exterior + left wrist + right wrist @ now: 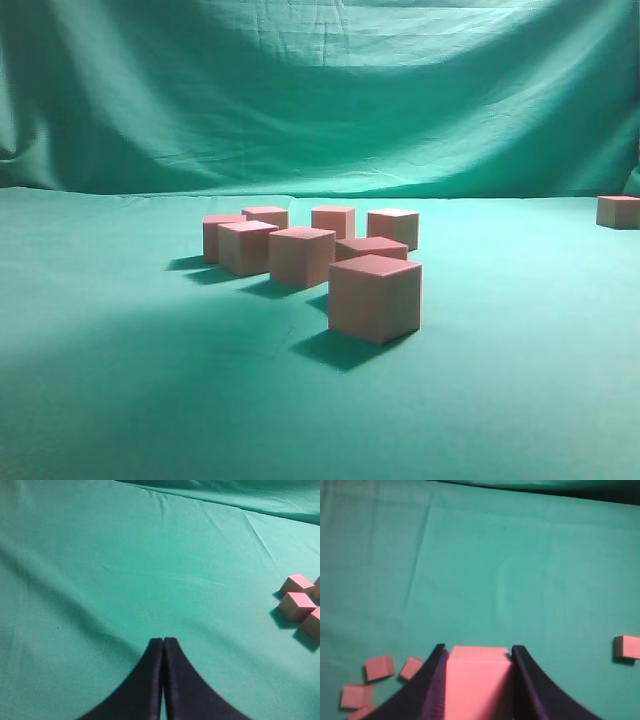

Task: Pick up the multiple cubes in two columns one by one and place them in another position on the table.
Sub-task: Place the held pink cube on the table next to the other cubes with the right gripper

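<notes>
A pinkish-red cube [477, 680] is sitting clamped between the two black fingers of the right gripper [477, 652], which are pressing against its left and right faces in the right wrist view, above the green tabletop [520, 580]. Below and to the left of that gripper, a few more cubes [380, 667] are lying loosely grouped on the cloth, and a single cube [626, 646] is resting well apart at the right edge. In the exterior view, eight cubes [300, 255] are standing close together near the middle of the tabletop [120, 350], the nearest and largest-looking one [375, 297] casting a shadow toward the front left, while one lone cube [618, 211] is sitting far off at the right edge near the draped green backdrop [320, 90]. The left gripper [163, 641] is hanging over bare cloth with its fingers pressed together, holding nothing, and four cubes [297, 605] are showing at the right edge of its view.
</notes>
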`<action>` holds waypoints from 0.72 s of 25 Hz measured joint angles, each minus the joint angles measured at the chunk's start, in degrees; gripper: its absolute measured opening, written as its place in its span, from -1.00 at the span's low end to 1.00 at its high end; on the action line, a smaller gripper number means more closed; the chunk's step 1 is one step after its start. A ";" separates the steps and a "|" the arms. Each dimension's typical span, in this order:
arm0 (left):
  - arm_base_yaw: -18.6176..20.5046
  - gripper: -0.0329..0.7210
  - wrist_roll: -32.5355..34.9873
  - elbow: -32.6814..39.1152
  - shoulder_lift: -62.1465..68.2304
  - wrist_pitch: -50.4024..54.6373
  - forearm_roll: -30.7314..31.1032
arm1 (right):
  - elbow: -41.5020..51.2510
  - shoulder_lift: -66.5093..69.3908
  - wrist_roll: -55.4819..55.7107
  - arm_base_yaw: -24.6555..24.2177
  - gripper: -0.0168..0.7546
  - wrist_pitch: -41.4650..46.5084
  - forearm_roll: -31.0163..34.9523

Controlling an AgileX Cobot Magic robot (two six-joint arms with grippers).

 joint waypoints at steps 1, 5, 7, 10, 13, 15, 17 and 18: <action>0.00 -0.91 0.00 0.00 0.00 0.00 0.00 | 2.28 -2.11 0.00 1.38 -0.31 0.14 0.00; 0.00 -0.91 0.00 0.00 0.00 0.00 0.00 | 13.19 -9.77 -0.08 7.69 -0.31 0.37 0.00; 0.00 -0.91 0.00 0.00 0.00 0.00 0.00 | 19.00 -12.46 -0.08 11.22 -0.31 0.43 0.00; 0.00 -0.91 0.00 0.00 0.00 0.00 0.00 | 27.22 -14.72 -0.08 17.62 -0.31 0.21 0.00; 0.00 -0.91 0.00 0.00 0.00 0.00 0.00 | 33.74 -14.83 -2.13 23.67 -0.31 -0.04 0.00; 0.00 -0.91 0.00 0.00 0.00 0.00 0.00 | 36.42 -14.83 -4.63 27.48 -0.31 -0.04 0.00; 0.00 -0.91 0.00 0.00 0.00 0.00 0.00 | 38.22 -14.33 -6.11 31.28 -0.31 -0.26 0.00; 0.00 -0.91 0.00 0.00 0.00 0.00 0.00 | 38.79 -13.85 -6.54 32.64 -0.31 -0.53 0.00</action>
